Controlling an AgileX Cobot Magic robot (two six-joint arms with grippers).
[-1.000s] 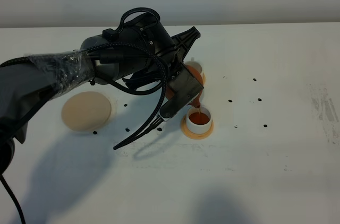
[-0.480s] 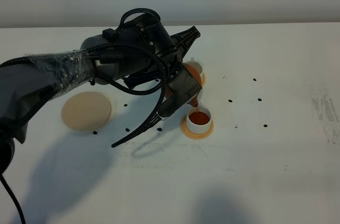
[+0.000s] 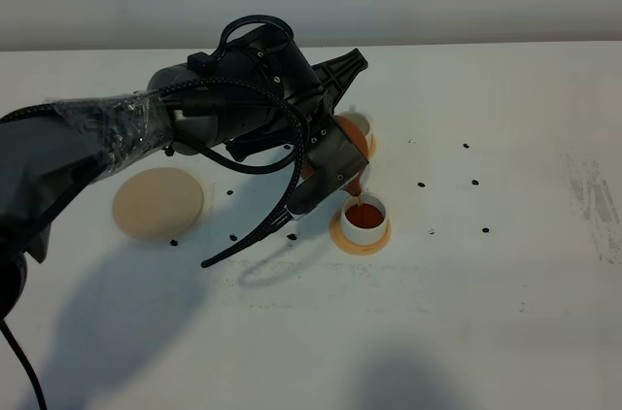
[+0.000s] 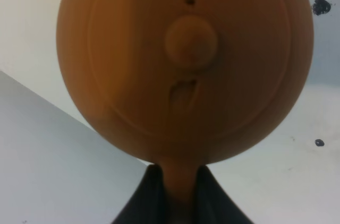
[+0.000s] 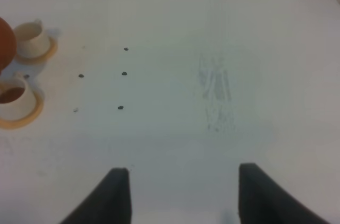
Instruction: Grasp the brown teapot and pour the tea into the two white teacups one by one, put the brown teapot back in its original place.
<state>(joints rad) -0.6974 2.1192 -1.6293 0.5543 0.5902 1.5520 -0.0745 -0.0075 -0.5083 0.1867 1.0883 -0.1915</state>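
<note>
My left gripper [image 3: 328, 165] is shut on the loop handle of the brown teapot [image 3: 357, 142] and holds it tilted, spout down, over the near white teacup [image 3: 364, 218]. A thin stream of tea [image 3: 360, 197] runs into that cup, which holds dark reddish liquid. The far white teacup [image 3: 357, 123] is partly hidden behind the teapot. In the left wrist view the teapot's lid side [image 4: 186, 59] fills the frame, with its handle between my fingers [image 4: 139, 205]. The right wrist view shows my right gripper [image 5: 183, 197] open and empty, both cups [image 5: 29, 35] [image 5: 13, 99] far off.
The large beige coaster disc [image 3: 158, 203] lies bare at the left. Each cup stands on a small orange coaster [image 3: 362, 237]. Small black specks [image 3: 422, 184] dot the white table. A black cable loop [image 3: 253, 240] hangs from the left arm.
The teapot stays tilted over the near cup, still pouring. The hanging cable loop has swung a little to the left. The right gripper has not visibly moved.
</note>
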